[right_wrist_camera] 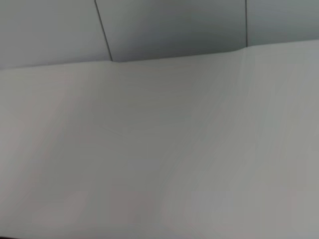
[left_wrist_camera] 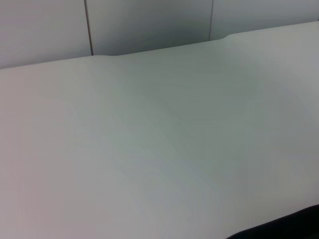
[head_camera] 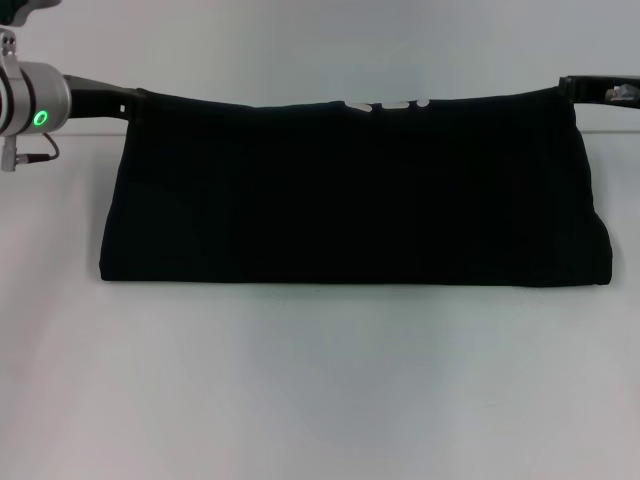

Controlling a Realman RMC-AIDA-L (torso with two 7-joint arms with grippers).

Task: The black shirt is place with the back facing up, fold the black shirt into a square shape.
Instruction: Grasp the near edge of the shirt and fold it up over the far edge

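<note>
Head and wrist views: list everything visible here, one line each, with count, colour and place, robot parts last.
black shirt: one, black, a wide band across the table's middle; its far edge is raised between the two grippers, with a few small white marks there.
table: one, white, under the shirt.
wall panels: grey, behind the table.
left gripper: one, black, at the shirt's far left corner.
right gripper: one, black, at the far right corner.

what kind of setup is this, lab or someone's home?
Probably a lab test bench: a bare white table, plain grey panelled wall behind, and only the black shirt held between two robot arms.
</note>
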